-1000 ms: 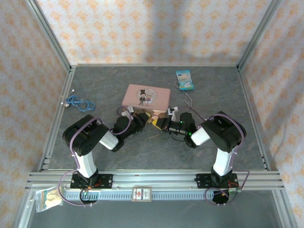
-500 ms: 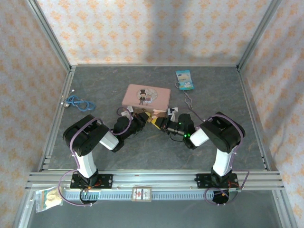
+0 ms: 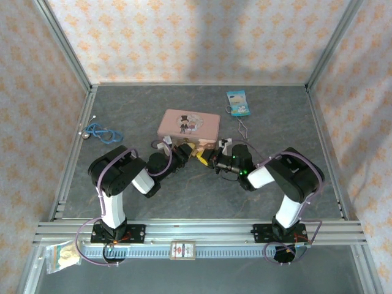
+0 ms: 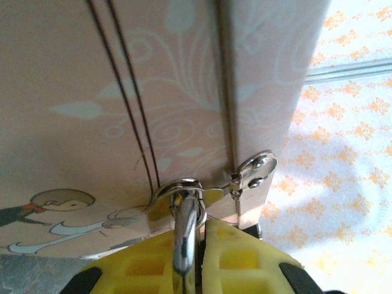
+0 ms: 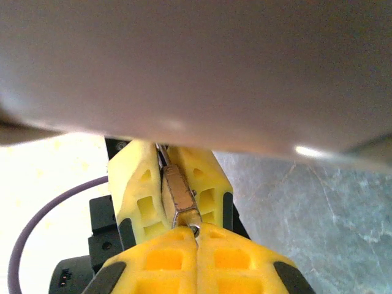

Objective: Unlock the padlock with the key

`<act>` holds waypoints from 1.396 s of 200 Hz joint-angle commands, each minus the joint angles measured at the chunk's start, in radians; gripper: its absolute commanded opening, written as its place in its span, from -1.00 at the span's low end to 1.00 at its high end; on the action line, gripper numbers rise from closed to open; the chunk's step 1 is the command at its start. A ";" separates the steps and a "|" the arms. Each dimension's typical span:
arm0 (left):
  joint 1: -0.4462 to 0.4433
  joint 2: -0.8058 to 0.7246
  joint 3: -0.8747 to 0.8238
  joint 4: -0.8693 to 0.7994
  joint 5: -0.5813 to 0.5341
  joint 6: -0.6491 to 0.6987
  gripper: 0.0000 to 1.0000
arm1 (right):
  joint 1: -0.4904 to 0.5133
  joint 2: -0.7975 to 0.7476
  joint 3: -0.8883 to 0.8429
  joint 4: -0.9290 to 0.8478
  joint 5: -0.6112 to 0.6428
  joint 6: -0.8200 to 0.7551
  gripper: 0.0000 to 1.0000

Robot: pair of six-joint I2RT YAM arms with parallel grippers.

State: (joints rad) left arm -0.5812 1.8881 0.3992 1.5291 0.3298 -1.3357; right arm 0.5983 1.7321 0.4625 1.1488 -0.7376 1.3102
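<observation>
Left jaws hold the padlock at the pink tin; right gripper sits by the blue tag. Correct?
No. The right gripper meets the left gripper at the padlock, before the pink tin, well away from the blue tag; the top external view shows it.

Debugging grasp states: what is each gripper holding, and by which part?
Left gripper pinches the tiny brass-gold padlock by its body. Right gripper is shut on a small silver piece at the padlock's end, likely the key.
</observation>
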 commanded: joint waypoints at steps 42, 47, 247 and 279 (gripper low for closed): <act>-0.049 0.013 -0.023 0.309 0.128 0.049 -1.00 | -0.041 -0.134 0.081 -0.134 0.021 0.041 -1.00; -0.049 0.014 -0.026 0.309 0.117 0.047 -1.00 | -0.041 -0.136 0.086 -0.150 0.027 0.023 -1.00; -0.049 -0.185 0.089 -0.387 -0.047 0.062 -1.00 | 0.113 -0.338 0.338 -1.254 0.429 -1.159 -0.29; -0.048 -0.193 0.110 -0.435 -0.037 0.077 -1.00 | 0.179 -0.270 0.385 -1.306 0.472 -1.216 -0.28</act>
State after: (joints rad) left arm -0.6266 1.7161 0.4690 1.0939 0.2802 -1.2976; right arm 0.7345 1.4212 0.8082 -0.0433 -0.3382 0.1997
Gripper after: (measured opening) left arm 0.100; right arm 0.351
